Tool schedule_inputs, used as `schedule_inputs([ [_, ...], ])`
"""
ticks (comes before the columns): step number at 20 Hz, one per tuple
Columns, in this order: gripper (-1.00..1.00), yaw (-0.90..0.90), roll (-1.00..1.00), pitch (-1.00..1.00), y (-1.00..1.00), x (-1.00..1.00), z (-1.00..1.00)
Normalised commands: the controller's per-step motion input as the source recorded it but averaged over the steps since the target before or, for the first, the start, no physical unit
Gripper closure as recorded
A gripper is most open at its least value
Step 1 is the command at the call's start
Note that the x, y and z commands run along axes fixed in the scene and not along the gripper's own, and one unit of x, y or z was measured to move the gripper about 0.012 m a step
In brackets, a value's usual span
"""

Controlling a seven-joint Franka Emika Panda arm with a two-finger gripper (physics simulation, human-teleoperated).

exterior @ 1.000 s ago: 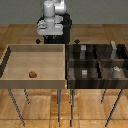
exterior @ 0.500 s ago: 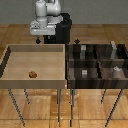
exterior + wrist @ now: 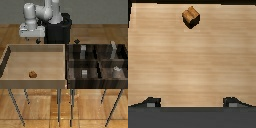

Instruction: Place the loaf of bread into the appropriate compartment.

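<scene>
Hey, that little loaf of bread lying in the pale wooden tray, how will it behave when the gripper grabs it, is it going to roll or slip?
The loaf of bread looks blocky with flat faces, so it probably won't roll. It is much narrower than the gap between the fingertips, so it may twist or slip if gripped off-centre. It lies alone on the tray's smooth floor, so a nudge would likely slide it.

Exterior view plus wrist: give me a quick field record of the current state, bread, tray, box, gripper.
bread: loaf of bread lies on the floor of the pale-wood tray, toward the exterior view's left; not grasped
box: dark partitioned box beside the tray on the exterior view's right, four cells
box contents: small grey cube, small white object, tall grey object and tall white object in separate cells
gripper: gripper above the tray's far edge, open, holding nothing
wrist view: loaf ahead on tray floor, clear of fingertips
</scene>
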Motion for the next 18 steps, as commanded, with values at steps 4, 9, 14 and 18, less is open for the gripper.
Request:
schedule_inputs([
  [4,-1.00,0.00,0.00,0.00,0.00,1.00,0.00],
  [9,-1.00,0.00,0.00,0.00,0.00,1.00,0.00],
  [14,-1.00,0.00,0.00,0.00,0.00,1.00,0.00],
  [18,-1.00,0.00,0.00,0.00,0.00,0.75,-0.05],
])
